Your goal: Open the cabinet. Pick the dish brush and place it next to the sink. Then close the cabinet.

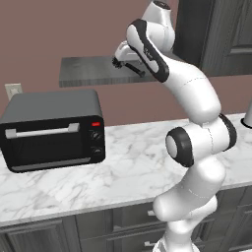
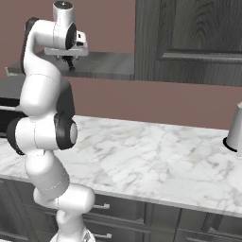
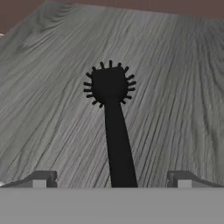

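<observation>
Toaster oven [image 1: 51, 129]: black box with a silver bar handle, on the marble counter [image 1: 128, 170], below the shelf board and towards its left end.
Shelf board [image 1: 88, 70]: grey wood-grain board of the cabinet, bare against the brown wall; the landmark for every entry here.
Dish brush [image 3: 113, 120]: all black, lying flat on the shelf board, round bristly head [image 3: 109, 85] pointing away from the hand, thin straight handle running back towards it. In the left base view it is the dark stick [image 1: 133, 68] on the board just under the hand.
Gripper [image 3: 111, 179]: spread wide and holding nothing; its two grey tips stand on either side of the handle, apart from it, low over the shelf board.
Cabinet door [image 2: 189, 40]: dark grey, panelled, to the right of the shelf board; shut, though the board beside it is exposed.
Silver object [image 2: 235, 127]: at the far right counter edge, well apart from the shelf board; too cropped to name.
Step in hand: picking up the brush, not yet gripped.
Doing it well: keep the handle centred between the tips, come down until they flank it without pressing into the board, squeeze across the narrow handle, not the bristles, then lift straight up before carrying it off.
</observation>
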